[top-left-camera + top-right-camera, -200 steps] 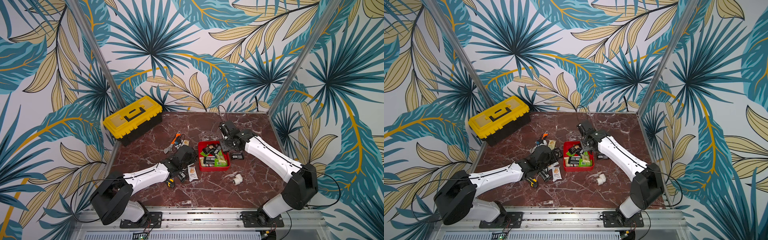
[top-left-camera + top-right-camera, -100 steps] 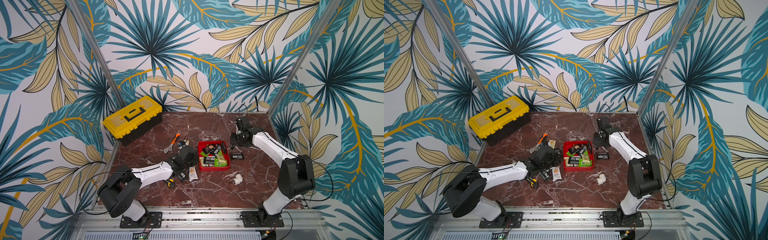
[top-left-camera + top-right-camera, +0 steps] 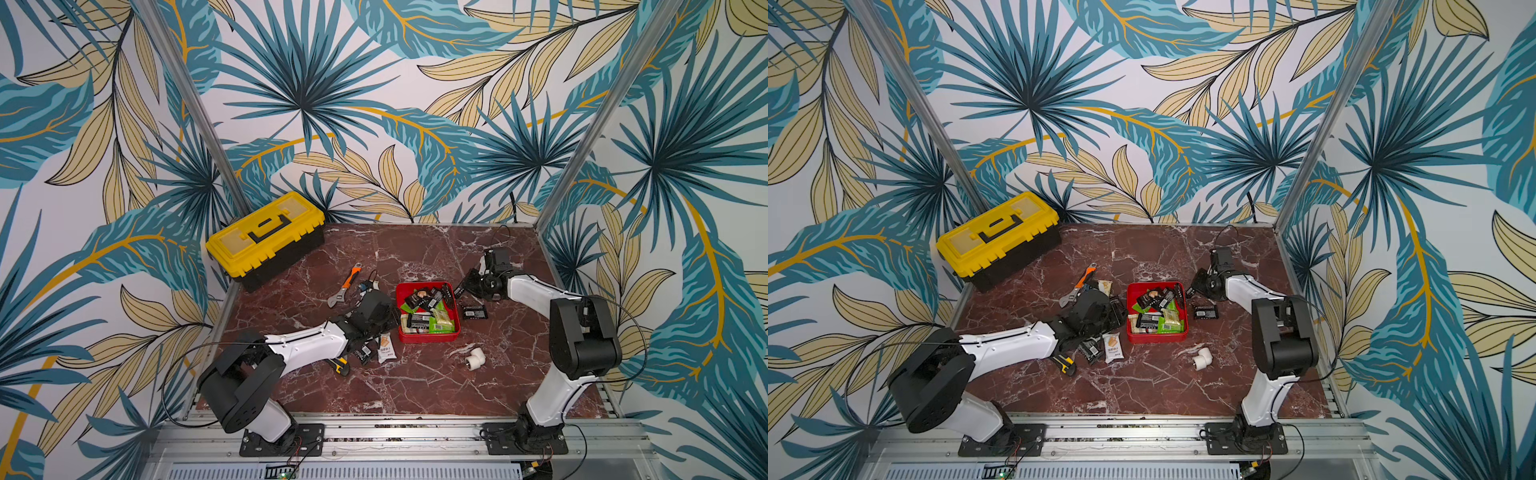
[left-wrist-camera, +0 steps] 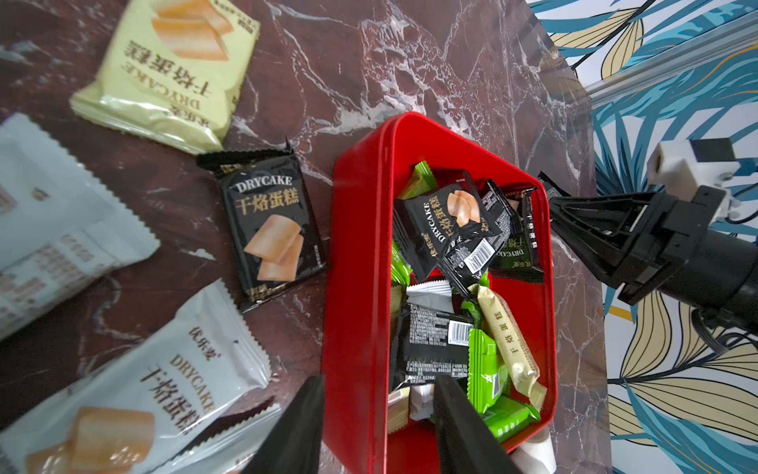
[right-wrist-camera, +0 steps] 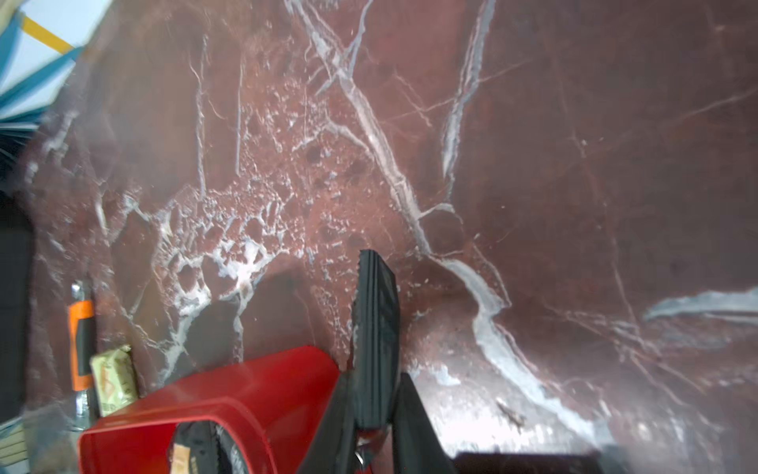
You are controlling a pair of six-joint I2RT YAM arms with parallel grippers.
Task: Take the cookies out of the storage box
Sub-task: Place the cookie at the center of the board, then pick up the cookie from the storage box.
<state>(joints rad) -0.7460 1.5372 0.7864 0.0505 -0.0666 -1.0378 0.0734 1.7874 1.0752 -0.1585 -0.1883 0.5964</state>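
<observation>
Even, bright light and soft shadows fill both top views. The right wrist view is hazy, with white glare on the marble tabletop [image 5: 471, 410]. In the left wrist view the nearest cookies [image 4: 53, 230] blur.

utility knife [image 3: 340, 366] partly hidden, white packet [image 4: 53, 230] blurred, cropped

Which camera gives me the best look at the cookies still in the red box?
Left wrist: it looks straight into the storage box, so the cookies and their print are readable. Both top views show them small. Right wrist shows a box corner and the held black packet.
</observation>
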